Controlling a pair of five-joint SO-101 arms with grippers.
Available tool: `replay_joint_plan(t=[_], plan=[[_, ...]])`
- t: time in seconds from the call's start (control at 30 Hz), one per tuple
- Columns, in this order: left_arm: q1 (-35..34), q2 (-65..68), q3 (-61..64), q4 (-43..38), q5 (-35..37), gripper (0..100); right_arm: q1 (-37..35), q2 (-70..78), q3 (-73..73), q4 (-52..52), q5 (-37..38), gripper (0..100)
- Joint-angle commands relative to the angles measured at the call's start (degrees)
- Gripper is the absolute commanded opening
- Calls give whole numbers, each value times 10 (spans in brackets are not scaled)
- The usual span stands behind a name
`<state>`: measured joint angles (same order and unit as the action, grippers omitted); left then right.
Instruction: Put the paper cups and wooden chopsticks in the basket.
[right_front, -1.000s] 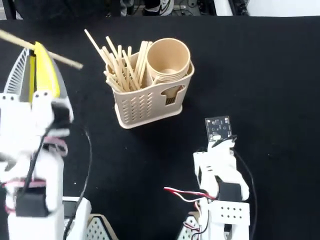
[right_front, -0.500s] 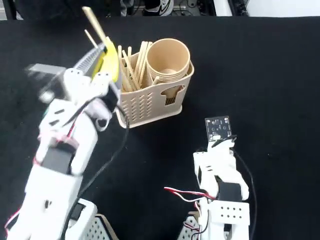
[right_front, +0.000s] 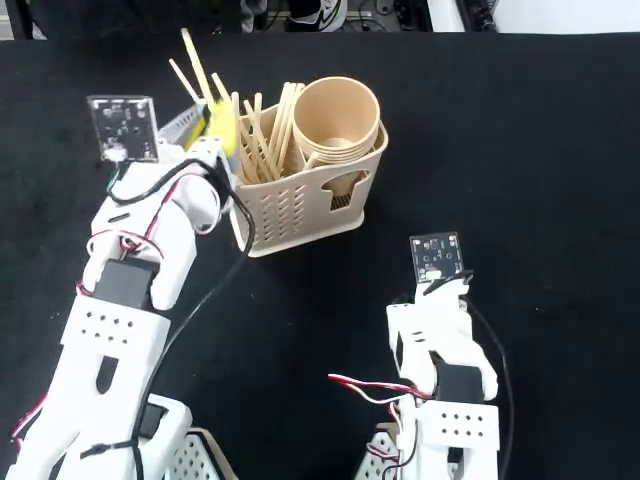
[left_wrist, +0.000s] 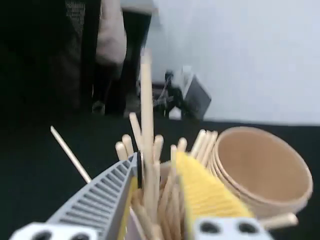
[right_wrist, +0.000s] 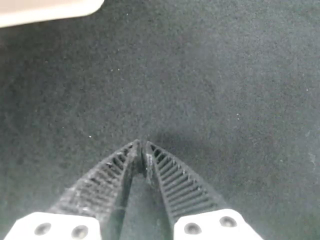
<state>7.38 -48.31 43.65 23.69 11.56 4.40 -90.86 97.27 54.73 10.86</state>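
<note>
A beige slotted basket stands on the black table and holds a stack of paper cups beside a bundle of wooden chopsticks. My left gripper hangs over the basket's chopstick side. One chopstick stands upright between its jaws, resting against the grey finger. A gap separates it from the yellow finger, so the gripper is slightly open. The cups sit just beyond the yellow finger. My right gripper is shut and holds nothing, low over bare cloth near the table's front.
The right arm is folded at the front, well short of the basket. Black cloth lies bare to the right of the basket. Room clutter shows past the table's far edge.
My left arm swung from the far left over to the basket with the chopstick, which turned from level to upright and now dips into the bundle. The right arm has kept still.
</note>
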Motion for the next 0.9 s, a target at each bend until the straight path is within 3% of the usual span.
replay_joint_plan(t=[0.0,0.1,0.2,0.37,0.57,0.87], plan=[[10,0,-131,161,6,262,-6,-6,-1,2,3,12],[0,3,-240,258,8,246,-5,-6,-1,2,3,12],[-57,11,-337,338,64,245,-5,-6,-1,2,3,12],[-179,93,-403,360,153,245,-5,-6,-1,2,3,12],[-183,339,-495,359,193,245,-5,-6,-1,2,3,12],[-151,753,-865,467,195,245,-5,-6,-1,2,3,12]])
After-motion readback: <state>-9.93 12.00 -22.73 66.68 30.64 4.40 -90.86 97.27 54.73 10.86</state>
